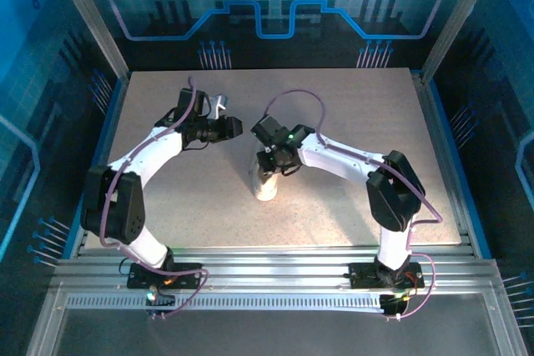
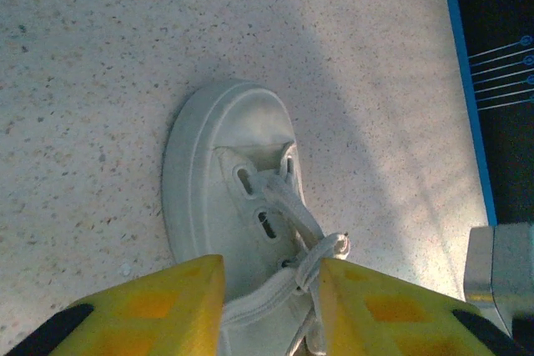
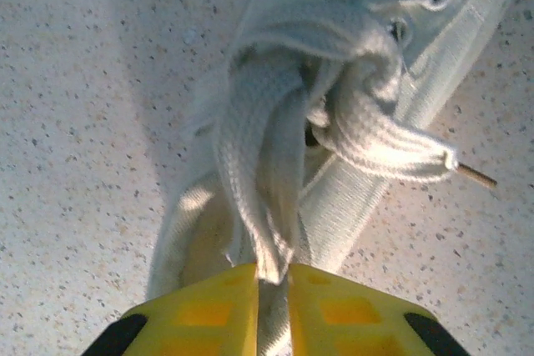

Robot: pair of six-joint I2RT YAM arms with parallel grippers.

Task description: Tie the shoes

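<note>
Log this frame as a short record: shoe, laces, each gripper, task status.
shoe: white sneaker upright on the table
laces: bunched over the tongue, one end sticking out sideways
right gripper: shut on the laces
left gripper: jaws apart, the sneaker's laces seen between them
status: no finished bow visible

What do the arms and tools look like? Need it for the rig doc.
Left arm and right arm: white links, black joint housings, purple cables looped alongside. Left tool and right tool: yellow fingers with black patches.
</note>
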